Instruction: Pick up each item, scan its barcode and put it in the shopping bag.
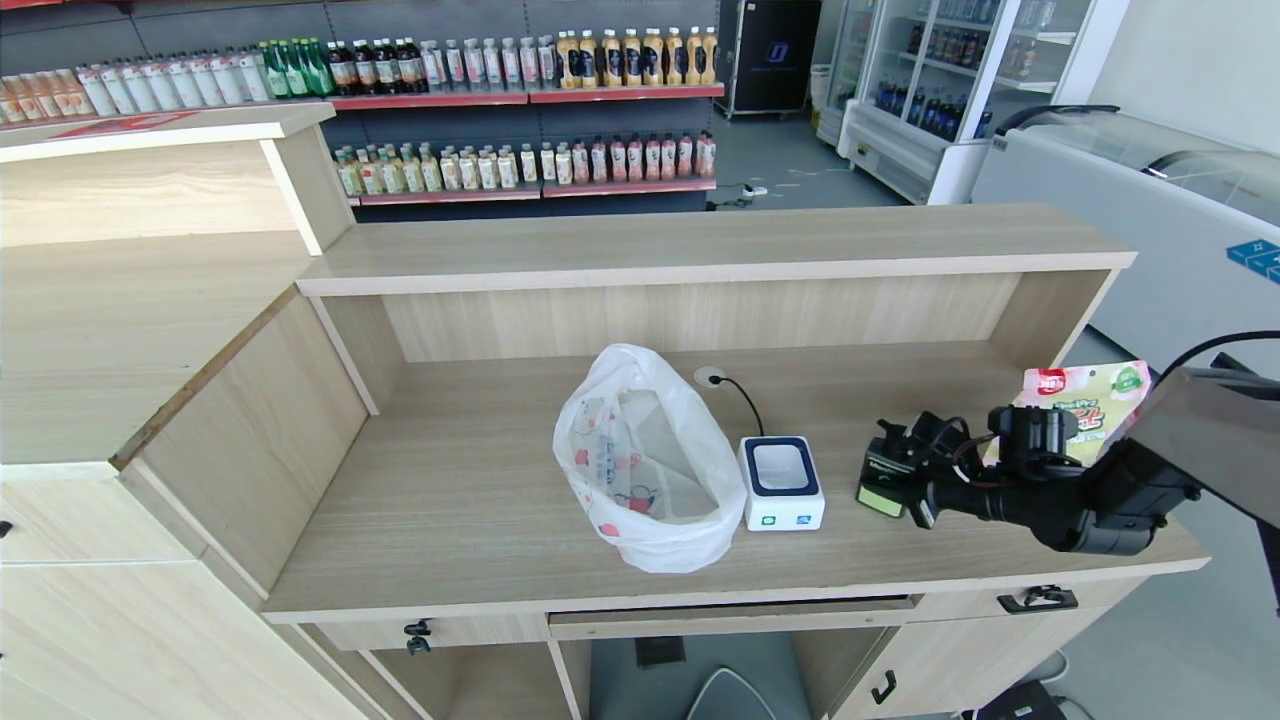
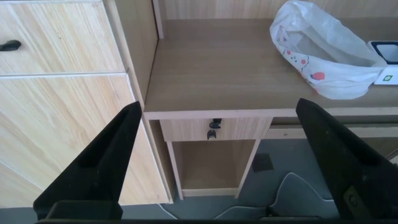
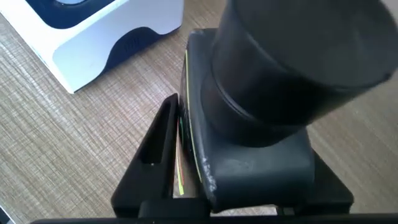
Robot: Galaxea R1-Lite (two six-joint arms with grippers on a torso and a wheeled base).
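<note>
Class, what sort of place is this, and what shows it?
Probably a shop checkout: a scanner beside a shopping bag on the counter, and shelves of bottled drinks behind.

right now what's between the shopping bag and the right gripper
Head view: the white scanner stands between shopping bag and right gripper, which closes on a dark bottle.

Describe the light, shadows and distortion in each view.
Head view: even daylight, soft shadow under the shelf, and the counter edges splay toward the corners. Left wrist view: the open left gripper is a dark silhouette and the cubby is shaded. Right wrist view: the dark bottle in the right gripper hides much of the counter; the scanner is bright.
</note>
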